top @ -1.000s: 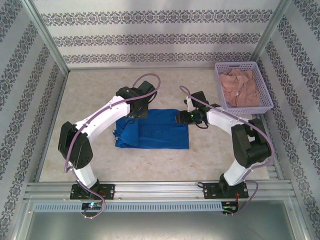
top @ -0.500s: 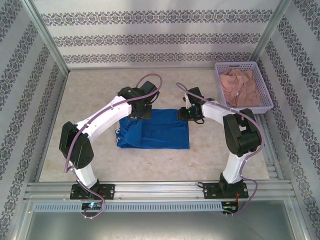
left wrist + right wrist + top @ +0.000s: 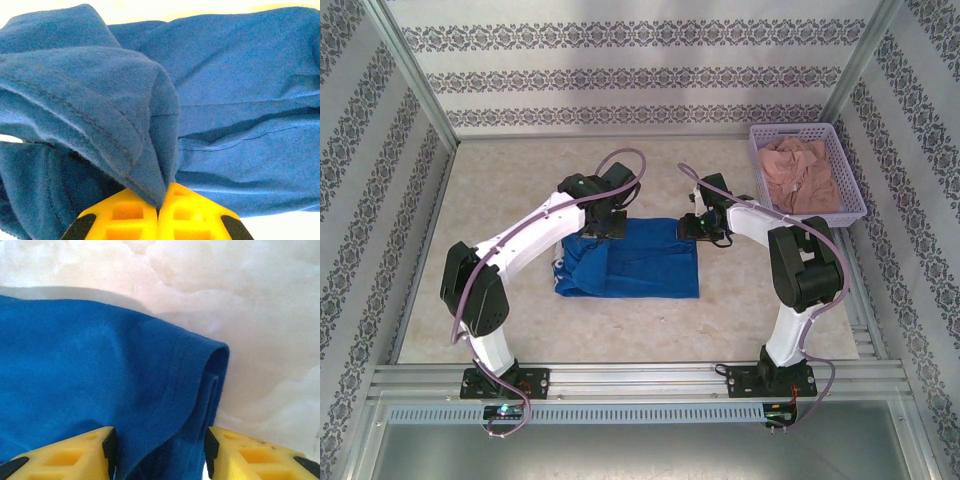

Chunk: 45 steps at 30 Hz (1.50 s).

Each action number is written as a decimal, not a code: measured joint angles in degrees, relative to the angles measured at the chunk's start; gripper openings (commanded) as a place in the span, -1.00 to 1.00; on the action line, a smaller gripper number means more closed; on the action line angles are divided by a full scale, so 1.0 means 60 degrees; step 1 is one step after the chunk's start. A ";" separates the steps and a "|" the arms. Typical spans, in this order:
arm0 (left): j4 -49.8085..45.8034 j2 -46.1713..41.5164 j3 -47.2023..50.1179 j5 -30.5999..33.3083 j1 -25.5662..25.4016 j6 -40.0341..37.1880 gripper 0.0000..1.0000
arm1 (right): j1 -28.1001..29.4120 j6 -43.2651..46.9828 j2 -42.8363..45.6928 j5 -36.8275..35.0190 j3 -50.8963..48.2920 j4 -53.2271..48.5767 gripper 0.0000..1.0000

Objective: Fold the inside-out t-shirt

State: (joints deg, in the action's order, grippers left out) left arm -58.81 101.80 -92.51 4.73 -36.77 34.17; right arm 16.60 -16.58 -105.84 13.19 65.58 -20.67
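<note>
The left end effector (image 3: 159, 206) is clamping the t-shirt (image 3: 630, 258) at its 11 o'clock corner. The right end effector (image 3: 159, 442), fingers apart, is straddling its 1 o'clock corner.

The t-shirt (image 3: 635, 262) is lying on the table (image 3: 510, 180). The left gripper (image 3: 594, 232) is sitting at the t-shirt's far left corner, the right gripper (image 3: 690, 228) at its far right corner. Behind and right of the t-shirt, a basket (image 3: 815, 218) is holding a garment (image 3: 800, 170).
</note>
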 measured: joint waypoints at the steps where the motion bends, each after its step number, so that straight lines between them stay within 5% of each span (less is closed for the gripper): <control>1: 0.0018 0.0076 -0.0022 -0.0051 -0.0004 0.0029 -1.00 | 0.0000 -0.0011 0.0000 0.0051 0.0000 0.0029 0.03; 45: 0.1268 0.1432 -0.0943 -0.2550 -0.0240 0.0616 -1.00 | -0.0251 -0.0233 -0.0113 0.0747 -0.0324 0.0306 0.06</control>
State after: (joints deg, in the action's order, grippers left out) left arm -51.20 110.39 -98.17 -10.57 -38.22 37.87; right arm 15.09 -17.98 -106.52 17.67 63.64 -18.83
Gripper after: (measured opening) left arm 0.051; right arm 0.532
